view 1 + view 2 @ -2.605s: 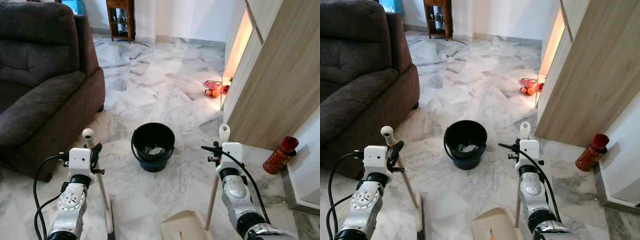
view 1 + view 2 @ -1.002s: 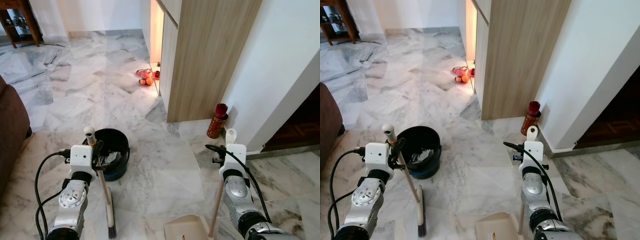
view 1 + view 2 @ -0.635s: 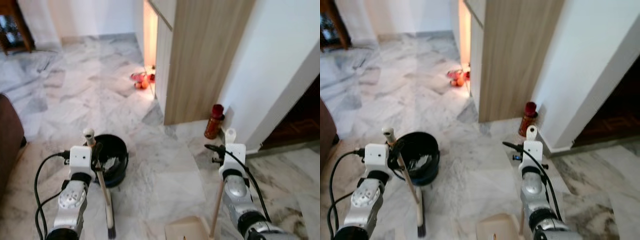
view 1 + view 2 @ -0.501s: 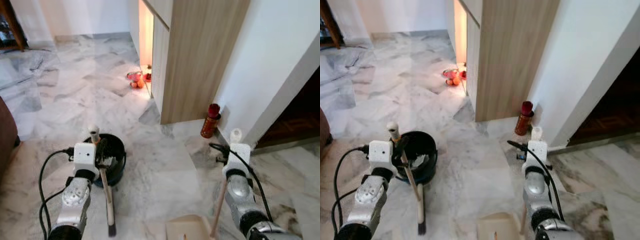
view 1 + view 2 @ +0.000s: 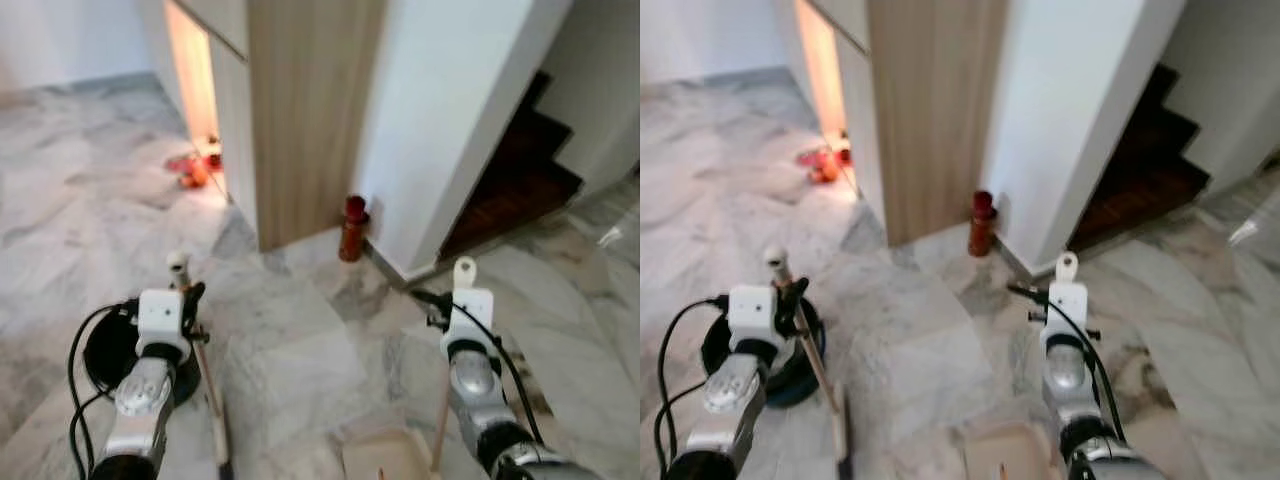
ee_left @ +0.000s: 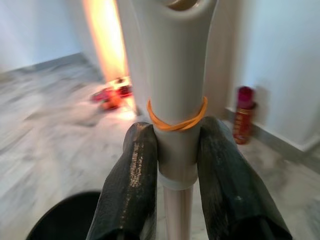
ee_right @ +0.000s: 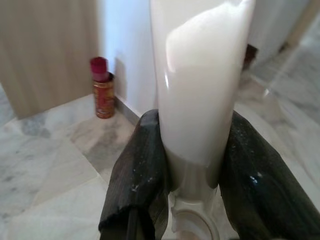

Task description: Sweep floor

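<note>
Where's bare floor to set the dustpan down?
Bare floor lies between the broom and dustpan, up toward the can. It is crowded on the left by the bucket, and the wall corner closes in behind the can.

No text, label, brand, number or sign can be read anywhere in these views. The red can (image 5: 351,228) standing on the floor by the white wall perhaps carries printing on its body, but it is too small and blurred to make out. The broom handle (image 6: 175,90) and the dustpan handle (image 7: 197,85) are plain, with no markings.
</note>
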You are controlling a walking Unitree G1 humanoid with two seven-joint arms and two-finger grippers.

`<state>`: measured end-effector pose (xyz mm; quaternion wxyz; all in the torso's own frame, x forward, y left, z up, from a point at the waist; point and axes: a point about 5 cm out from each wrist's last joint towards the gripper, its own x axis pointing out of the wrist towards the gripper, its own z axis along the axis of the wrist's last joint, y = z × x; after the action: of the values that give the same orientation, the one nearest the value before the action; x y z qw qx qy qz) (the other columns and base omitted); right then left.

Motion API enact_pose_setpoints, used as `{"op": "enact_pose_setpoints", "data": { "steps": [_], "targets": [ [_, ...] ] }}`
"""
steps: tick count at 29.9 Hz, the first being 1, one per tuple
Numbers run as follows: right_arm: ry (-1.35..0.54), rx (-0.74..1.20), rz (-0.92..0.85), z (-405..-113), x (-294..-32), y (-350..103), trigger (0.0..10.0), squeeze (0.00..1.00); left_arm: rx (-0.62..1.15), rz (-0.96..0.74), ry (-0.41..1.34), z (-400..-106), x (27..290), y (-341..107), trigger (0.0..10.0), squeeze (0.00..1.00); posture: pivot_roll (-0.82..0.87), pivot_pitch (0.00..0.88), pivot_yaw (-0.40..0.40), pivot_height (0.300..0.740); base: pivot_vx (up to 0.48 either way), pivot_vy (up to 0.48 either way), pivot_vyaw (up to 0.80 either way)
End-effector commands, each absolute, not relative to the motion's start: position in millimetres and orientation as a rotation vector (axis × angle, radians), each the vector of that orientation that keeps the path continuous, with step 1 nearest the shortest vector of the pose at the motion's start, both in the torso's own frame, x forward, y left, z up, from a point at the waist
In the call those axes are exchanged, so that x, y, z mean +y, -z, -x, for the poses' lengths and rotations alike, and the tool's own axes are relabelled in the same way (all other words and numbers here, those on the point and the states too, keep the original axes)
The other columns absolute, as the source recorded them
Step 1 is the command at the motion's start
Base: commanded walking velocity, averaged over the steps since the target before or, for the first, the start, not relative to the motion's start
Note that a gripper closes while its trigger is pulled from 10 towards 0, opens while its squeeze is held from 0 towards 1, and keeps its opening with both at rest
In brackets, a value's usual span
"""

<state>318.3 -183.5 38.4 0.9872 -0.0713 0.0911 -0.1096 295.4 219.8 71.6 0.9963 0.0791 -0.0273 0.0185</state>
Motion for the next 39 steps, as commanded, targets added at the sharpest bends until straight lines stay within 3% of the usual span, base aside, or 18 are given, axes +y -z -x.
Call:
{"op": "enact_pose_setpoints", "data": {
  "steps": [1,26,39],
  "targets": [
    [0.254,0.167,0.131,-319.3,-191.4,-41.9,10.0,0.0,-0.08,-0.161,-0.001,-299.8,209.6,-76.3,10.0,0.0,0.15,0.0,-0.031,0.74,0.0,0.0,-0.8],
    [0.254,0.162,0.093,-321.1,-190.7,-43.9,10.0,0.0,-0.077,-0.158,0.005,-301.9,209.2,-77.2,10.0,0.0,0.14,0.0,-0.025,0.74,0.0,0.0,-0.8],
    [0.195,0.187,0.077,-322.5,-185.2,-42.1,10.0,0.0,-0.076,-0.148,0.001,-301.5,207.8,-76.0,10.0,0.0,0.13,0.0,-0.035,0.74,0.0,0.0,-0.08]
  ]
}}
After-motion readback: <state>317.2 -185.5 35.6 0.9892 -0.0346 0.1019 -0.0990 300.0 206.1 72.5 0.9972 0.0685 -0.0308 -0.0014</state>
